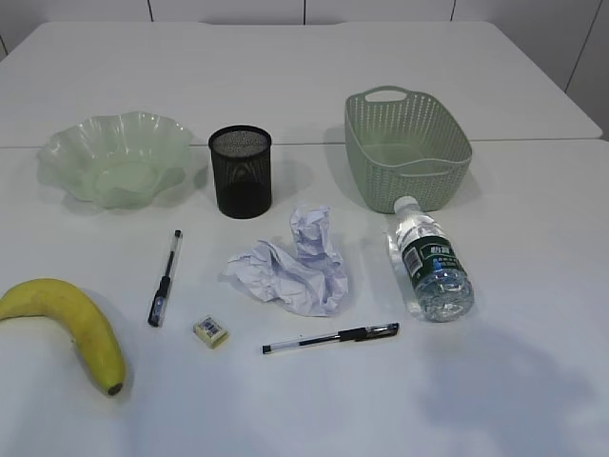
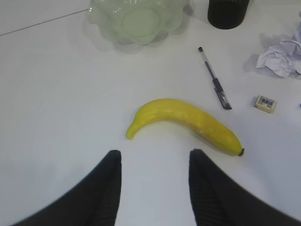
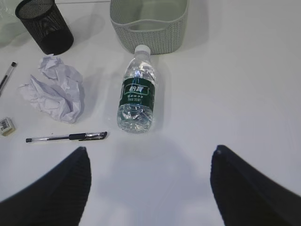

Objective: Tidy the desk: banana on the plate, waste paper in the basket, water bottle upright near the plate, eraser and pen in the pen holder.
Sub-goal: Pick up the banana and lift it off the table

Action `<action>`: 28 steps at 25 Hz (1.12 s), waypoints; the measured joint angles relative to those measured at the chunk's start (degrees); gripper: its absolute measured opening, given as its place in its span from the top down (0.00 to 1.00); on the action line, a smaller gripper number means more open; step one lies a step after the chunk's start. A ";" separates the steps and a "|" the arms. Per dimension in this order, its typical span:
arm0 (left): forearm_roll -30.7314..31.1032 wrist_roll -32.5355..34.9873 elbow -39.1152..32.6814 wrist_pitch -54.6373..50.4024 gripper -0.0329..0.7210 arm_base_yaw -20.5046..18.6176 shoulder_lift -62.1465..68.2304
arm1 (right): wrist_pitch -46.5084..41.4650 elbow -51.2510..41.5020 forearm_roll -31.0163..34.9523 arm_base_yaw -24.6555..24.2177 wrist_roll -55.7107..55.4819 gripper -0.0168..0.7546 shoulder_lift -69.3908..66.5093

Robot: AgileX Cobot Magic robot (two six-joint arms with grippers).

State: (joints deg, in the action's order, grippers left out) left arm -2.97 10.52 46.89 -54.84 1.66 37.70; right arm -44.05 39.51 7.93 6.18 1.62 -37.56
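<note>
Left claw (image 2: 153, 162): two black ribbed fingers (image 2: 106, 188) spread apart, released and empty, poised over the plain white matte worktop (image 2: 56, 117); just beyond its tips, one curved yellow smooth-skinned banana (image 2: 186, 122), lying flat with a dark tip at one end; further out, one pale green translucent scalloped plate (image 2: 136, 19), empty.

Right claw (image 3: 148, 155): two black fingers (image 3: 244, 188) set wide, released and empty, above bare worktop; beyond the tips, one clear plastic water bottle with a dark green label and white cap (image 3: 136, 92), lying on its side, cap towards one pale green woven-pattern plastic basket with moulded handles (image 3: 150, 23), empty; cap close to the basket wall, whether touching cannot be told.

Centre of worktop: one crumpled ball of white waste paper (image 1: 295, 267), creased and irregular, between the bottle and the pens.

Pens, counted two: one slim black-capped gel pen with a clear barrel (image 1: 164, 278), lying beside the banana; one second slim gel pen with a black grip (image 1: 331, 337), lying in front of the paper.

One small pale yellow rectangular eraser with a printed wrapper (image 1: 210, 330), between the two pens, apart from both.

One black wire-mesh cylindrical pen holder (image 1: 241, 171), upright, between plate and basket, empty as far as the mesh shows.
</note>
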 joint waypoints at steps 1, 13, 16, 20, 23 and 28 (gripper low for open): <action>-0.86 0.38 0.00 0.96 0.51 0.00 0.88 | -0.14 0.65 0.11 0.00 0.26 0.22 -0.45; -17.34 -10.52 0.00 4.89 0.52 0.00 17.52 | -0.87 1.36 0.32 0.00 0.71 0.22 -1.50; -18.02 -11.96 0.00 7.33 0.42 0.00 22.74 | -0.96 1.36 0.85 0.00 0.71 0.22 -1.50; -18.49 -16.08 0.00 11.27 0.35 0.00 30.14 | -0.96 1.93 2.28 0.00 0.71 0.23 -2.35; -20.66 -17.13 0.00 12.94 0.35 0.00 35.31 | -1.77 2.27 2.78 0.00 0.71 0.25 -4.32; -25.87 -21.38 0.00 16.68 0.38 0.00 41.93 | -2.27 2.41 3.94 0.00 0.71 0.25 -7.45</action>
State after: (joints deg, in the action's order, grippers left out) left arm -28.84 -10.87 46.89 -38.17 1.66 79.63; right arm -46.32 41.92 11.88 6.18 2.33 -45.01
